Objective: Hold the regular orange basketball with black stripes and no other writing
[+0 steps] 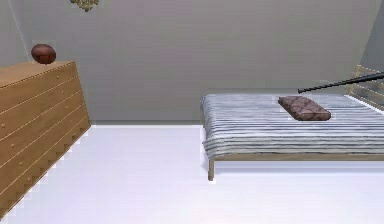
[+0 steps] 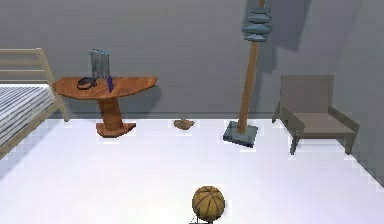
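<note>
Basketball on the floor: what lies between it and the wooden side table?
Bare floor lies between the orange basketball and the wooden side table, in the arm side view; a small brown thing sits aside, nearer the wall.

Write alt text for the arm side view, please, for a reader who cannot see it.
An orange ball with dark stripes lies on the pale floor near the bottom edge. Behind it, along the grey wall, stand a bed, a wooden table, a tall pole and an armchair.
</note>
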Controlling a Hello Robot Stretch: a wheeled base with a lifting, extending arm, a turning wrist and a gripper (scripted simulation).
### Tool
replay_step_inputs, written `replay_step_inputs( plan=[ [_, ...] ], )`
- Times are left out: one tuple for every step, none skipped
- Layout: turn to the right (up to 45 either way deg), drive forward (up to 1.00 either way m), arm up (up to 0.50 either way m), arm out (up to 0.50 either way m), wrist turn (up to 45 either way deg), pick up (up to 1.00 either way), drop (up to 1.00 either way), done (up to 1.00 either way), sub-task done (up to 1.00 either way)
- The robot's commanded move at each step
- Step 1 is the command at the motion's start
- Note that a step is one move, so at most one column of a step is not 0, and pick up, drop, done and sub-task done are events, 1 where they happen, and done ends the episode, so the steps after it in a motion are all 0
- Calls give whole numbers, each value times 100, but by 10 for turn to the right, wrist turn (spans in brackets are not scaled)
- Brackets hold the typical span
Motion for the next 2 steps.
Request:
replay_step_inputs(
  plan=[
    [0,0,10,0,0,0,0,0,0],
    [0,0,0,0,0,0,0,100,0]
  ],
)
